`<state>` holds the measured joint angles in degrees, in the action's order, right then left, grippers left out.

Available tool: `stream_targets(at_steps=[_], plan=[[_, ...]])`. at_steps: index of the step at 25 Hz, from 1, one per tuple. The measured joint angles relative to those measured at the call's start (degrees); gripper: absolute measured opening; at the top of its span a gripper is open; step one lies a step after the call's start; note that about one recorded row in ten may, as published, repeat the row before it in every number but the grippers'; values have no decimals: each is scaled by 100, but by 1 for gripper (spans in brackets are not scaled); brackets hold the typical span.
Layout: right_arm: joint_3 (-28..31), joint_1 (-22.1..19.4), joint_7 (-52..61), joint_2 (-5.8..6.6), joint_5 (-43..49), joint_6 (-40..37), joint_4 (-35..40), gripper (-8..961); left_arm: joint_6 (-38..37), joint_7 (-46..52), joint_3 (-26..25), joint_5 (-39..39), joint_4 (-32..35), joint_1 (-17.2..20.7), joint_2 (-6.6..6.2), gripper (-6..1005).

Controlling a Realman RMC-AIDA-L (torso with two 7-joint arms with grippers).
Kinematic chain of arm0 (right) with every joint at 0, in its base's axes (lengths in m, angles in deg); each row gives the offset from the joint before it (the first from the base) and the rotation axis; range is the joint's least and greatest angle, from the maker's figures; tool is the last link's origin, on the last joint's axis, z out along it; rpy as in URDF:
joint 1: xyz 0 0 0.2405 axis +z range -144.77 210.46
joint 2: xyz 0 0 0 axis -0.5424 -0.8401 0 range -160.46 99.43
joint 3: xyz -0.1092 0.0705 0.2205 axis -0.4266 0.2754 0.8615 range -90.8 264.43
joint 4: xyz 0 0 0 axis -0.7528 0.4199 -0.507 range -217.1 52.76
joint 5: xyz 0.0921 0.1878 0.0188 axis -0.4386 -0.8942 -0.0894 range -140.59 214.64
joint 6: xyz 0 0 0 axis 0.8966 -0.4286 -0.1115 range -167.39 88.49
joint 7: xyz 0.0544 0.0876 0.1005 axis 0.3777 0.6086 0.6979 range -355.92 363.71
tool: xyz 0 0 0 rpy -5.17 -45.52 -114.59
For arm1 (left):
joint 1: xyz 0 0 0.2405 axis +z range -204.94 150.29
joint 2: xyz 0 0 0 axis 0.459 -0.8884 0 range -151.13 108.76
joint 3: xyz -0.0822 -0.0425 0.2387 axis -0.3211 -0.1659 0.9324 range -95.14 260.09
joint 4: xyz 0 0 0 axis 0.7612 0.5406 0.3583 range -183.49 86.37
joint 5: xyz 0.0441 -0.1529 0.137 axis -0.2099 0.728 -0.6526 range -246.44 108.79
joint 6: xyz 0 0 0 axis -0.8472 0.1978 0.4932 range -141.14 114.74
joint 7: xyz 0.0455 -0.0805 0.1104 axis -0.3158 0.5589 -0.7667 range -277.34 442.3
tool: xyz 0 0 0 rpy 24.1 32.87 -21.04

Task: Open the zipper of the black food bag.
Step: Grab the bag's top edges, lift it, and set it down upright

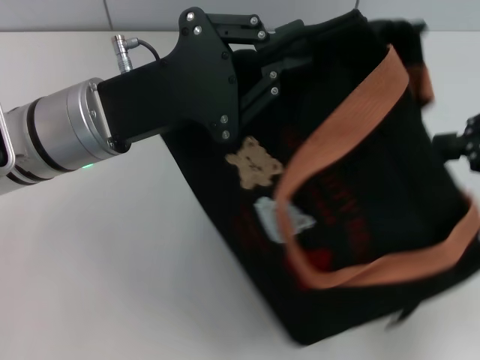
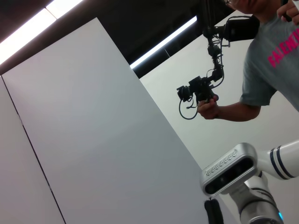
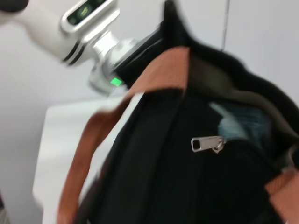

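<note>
The black food bag (image 1: 375,202) stands tilted on the white table, an orange-brown handle (image 1: 352,120) draped over its side and a tan bear (image 1: 253,163) stitched on it. My left gripper (image 1: 264,58) is shut on the bag's top edge at its far left corner. At the bag's right side only part of my right gripper (image 1: 465,144) shows. In the right wrist view the zipper's silvery pull (image 3: 208,143) lies on the dark top of the bag (image 3: 154,177), with a gap open beyond it. No right fingers show there.
The white table (image 1: 112,247) stretches out to the left of the bag. In the left wrist view a person (image 2: 271,60) holds a camera rig by a white wall, and the robot's other arm shows below.
</note>
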<state>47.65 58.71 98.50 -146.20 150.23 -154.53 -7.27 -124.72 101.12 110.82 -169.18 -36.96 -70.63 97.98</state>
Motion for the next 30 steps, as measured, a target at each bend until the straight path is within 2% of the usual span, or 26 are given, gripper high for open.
stream_targets(at_steps=[2, 3, 4, 5, 6, 7, 8, 13, 18, 23, 26, 30], plan=[[127, 67, 25, 39, -3, 1, -178, -1, 0, 1, 5, 0, 0, -4, 0, 152], [361, 205, 97, 140, -49, -1, -562, -1, 0, 4, 5, 0, 2, -6, 1, 152], [361, 205, 97, 140, -49, -1, -562, -1, 0, 9, 5, 0, 5, -8, 1, 152], [446, 262, 190, 201, -104, -7, -731, -1, -1, 15, 5, -4, 6, -9, 1, 152], [538, 349, 438, 318, -215, -12, -986, -1, -3, 27, 5, -17, 16, -10, 1, 152], [538, 349, 438, 318, -215, -12, -986, 0, -3, 27, 5, -17, 16, -10, 1, 152], [588, 446, 754, 425, -295, -9, -1181, 1, -5, 38, 7, -26, 31, -11, 1, 152], [574, 635, 1512, 476, -309, 92, -1241, 5, -5, 47, 21, -40, 44, -26, 1, 152], [541, 873, 2220, 492, -293, -128, -1299, 163, -6, 46, 25, -45, 36, -56, 1, 152], [541, 1155, 3081, 587, -299, -583, -1483, 194, 5, 40, 45, -50, 32, -70, 1, 152], [542, 1232, 3404, 612, -292, -635, -1523, 248, 31, 24, 75, -52, 32, -73, 1, 152], [544, 1250, 3519, 615, -276, -535, -1555, 269, 42, 12, 85, -54, 22, -81, 1, 152]])
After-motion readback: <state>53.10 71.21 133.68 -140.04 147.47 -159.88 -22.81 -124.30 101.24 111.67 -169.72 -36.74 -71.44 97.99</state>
